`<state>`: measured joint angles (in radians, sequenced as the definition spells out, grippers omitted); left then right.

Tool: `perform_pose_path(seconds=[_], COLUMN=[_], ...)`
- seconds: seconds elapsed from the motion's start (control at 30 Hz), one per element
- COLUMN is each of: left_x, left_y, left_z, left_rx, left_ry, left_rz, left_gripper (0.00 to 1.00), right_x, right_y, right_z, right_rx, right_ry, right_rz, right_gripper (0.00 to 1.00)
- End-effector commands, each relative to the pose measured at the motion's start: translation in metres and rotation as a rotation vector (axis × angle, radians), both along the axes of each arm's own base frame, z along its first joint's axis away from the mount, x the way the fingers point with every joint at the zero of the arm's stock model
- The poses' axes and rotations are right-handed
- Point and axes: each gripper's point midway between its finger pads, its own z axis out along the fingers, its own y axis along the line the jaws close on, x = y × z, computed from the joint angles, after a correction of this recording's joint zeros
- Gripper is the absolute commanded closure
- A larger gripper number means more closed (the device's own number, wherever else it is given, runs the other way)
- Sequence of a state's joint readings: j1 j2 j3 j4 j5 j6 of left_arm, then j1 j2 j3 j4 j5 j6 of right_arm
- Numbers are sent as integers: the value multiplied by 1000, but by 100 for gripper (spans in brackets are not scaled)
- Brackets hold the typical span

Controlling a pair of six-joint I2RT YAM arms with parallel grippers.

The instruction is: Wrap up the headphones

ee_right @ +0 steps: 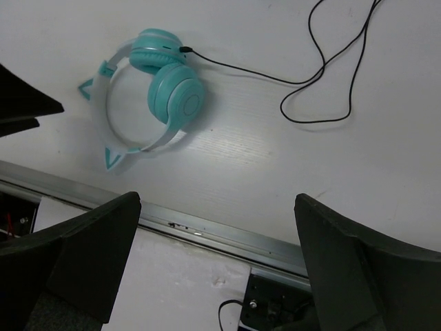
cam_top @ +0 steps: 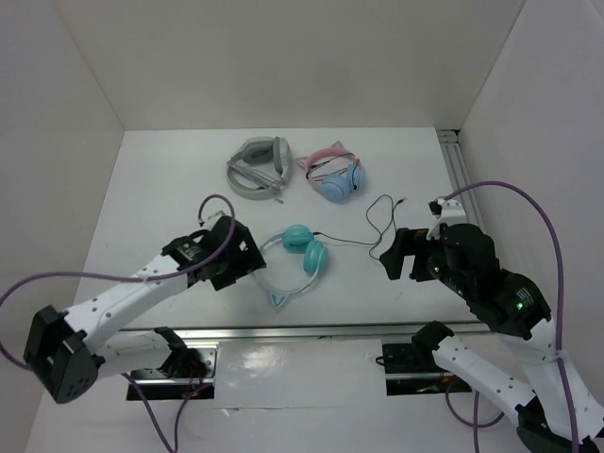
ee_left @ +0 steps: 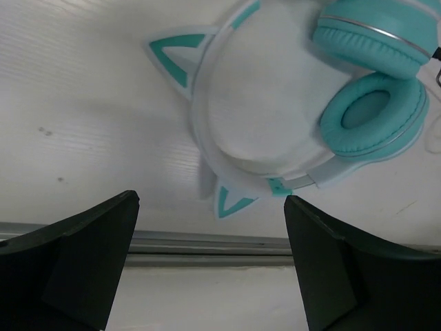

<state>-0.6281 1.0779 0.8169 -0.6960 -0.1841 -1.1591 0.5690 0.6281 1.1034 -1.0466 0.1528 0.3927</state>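
Found the headphones [cam_top: 304,250] lying flat mid-frame on the bench [cam_top: 170,189], black cable [ee_right: 241,69] looping rightward. Found left end effector [cam_top: 243,255] and right end effector [cam_top: 398,253] spread wide, gripping nothing.

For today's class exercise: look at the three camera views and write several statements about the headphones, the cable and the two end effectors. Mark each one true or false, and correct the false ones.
1. The teal over-ear headphones with cat ears lie on the white table, and neither end effector holds them. True.
2. Their thin black cable is wound round the headband. False: it trails loose across the table, away from the cups.
3. The left end effector and right end effector are both open. True.
4. The grey headphones lie nearer the arm bases than the teal pair. False: they lie farther back, beside the pink-banded headphones with light-blue cups.
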Motion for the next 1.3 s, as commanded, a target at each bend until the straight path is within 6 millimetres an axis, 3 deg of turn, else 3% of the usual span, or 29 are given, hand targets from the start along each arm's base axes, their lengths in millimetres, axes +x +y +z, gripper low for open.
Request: perform_pose_path(seconds=[0.0, 0.33, 0.43, 0.57, 0.6, 0.7, 0.83, 0.87, 0.9, 0.93, 1.0, 1.07, 1.1, 1.13, 1.17, 1.23, 1.27], left_x=[24, 14, 12, 4, 3, -2, -5, -6, -9, -12, -14, -14, -18, -10, -6, 4, 8], left_y=[-19, -33, -38, -28, -27, -21, -20, -22, -19, -15, -1, 11, 30, 30, 39, 36, 34], left_z=[6, -65, -84, -103, -105, -114, -122, -122, -123, -122, -110, -80, -62, -27, -5, 34, 67], left_rx=[17, 251, 281, 326, 327, 345, 339, 335, 337, 344, 386, 373, 439, 386, 457, 406, 415], left_ry=[-23, 111, 139, 177, 178, 191, 216, 224, 225, 229, 208, 146, 106, 21, -38, -122, -174], left_rz=[197, 304, 291, 324, 324, 332, 328, 326, 326, 326, 344, 367, 365, 333, 195, 144, 46], left_gripper=[0, 0, 6, 20, 31, 35, 64, 87, 97, 100, 100, 100, 100, 100, 100, 100, 100], right_x=[9, 4, 1, -2, -4, -5, -6, -6, -6, -6, -7, -9, -11, -16, -17, -18, -14], right_y=[11, 21, 25, 25, 26, 25, 24, 24, 24, 24, 26, 34, 38, 48, 54, 64, 70], right_z=[12, 17, 17, 22, 24, 22, 23, 23, 23, 23, 29, 32, 34, 46, 40, 40, 44], right_rx=[38, 77, 97, 115, 123, 118, 123, 123, 123, 123, 136, 166, 184, 238, 245, 280, 303], right_ry=[-54, -72, -83, -105, -111, -103, -111, -111, -111, -111, -124, -136, -148, -196, -200, -233, -266], right_rz=[36, 96, 118, 128, 137, 136, 137, 137, 137, 137, 148, 188, 212, 275, 311, 361, 382], right_gripper=[0, 0, 0, 0, 0, 0, 0, 0, 0, 0, 0, 0, 0, 0, 0, 0, 0])
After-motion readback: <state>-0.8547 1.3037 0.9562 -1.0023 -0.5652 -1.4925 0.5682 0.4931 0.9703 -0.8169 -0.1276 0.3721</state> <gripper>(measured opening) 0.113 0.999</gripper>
